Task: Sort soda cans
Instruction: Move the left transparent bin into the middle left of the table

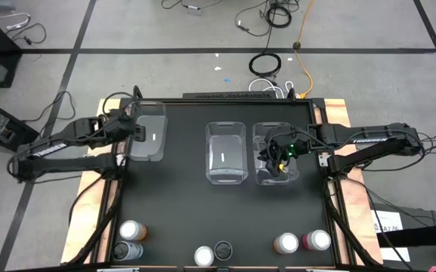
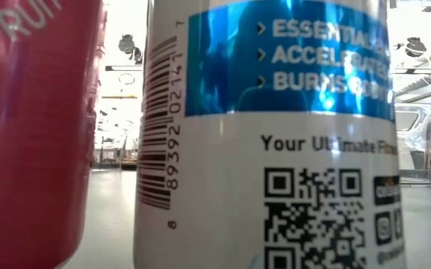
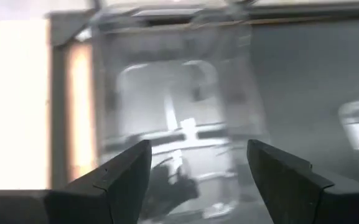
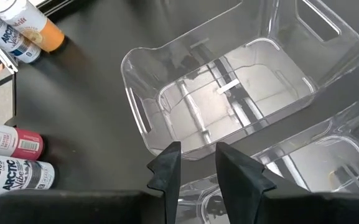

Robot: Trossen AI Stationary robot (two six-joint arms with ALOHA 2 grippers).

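Six soda cans stand in a row along the near edge of the black table (image 1: 187, 227). On the left are an orange can (image 1: 131, 230) and a grey can (image 1: 128, 251), close together. In the middle, a pink can (image 1: 204, 256) stands just beside a white can (image 1: 223, 249). On the right, another orange can (image 1: 286, 243) stands next to another pink can (image 1: 316, 241).

Three clear bins sit farther back, and all three look empty. The left bin (image 1: 146, 130) is near the left edge. The middle bin (image 1: 226, 153) and the right bin (image 1: 276, 154) stand side by side.

The left gripper (image 3: 198, 165) hangs over the left bin with its fingers open and nothing between them. The right gripper (image 4: 197, 163) hangs over the right bin. Its fingers are nearly closed, with a thin gap, and they hold nothing
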